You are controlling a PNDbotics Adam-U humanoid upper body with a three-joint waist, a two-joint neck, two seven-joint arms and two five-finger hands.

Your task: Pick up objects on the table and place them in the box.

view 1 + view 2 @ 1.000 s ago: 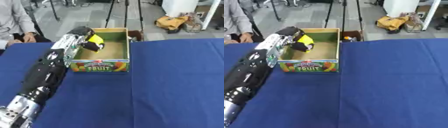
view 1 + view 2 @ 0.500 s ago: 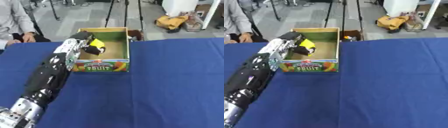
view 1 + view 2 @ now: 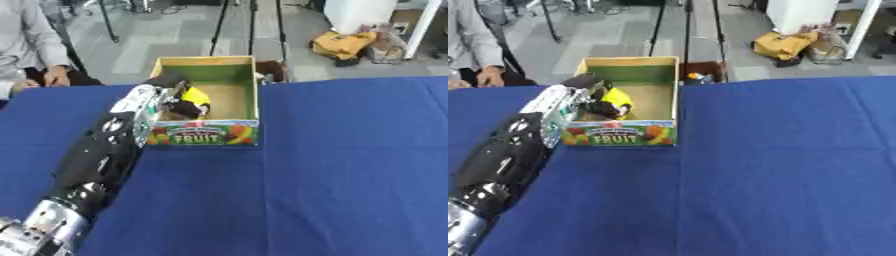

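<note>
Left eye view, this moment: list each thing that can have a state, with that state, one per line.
Box: open-topped, upright on the blue table, at its far edge.
Yellow object: inside the box, on its left side, in the left hand's fingers.
Left hand: reaching over the box's left wall, fingers curled on the yellow object.
Right hand: not in view.
</note>
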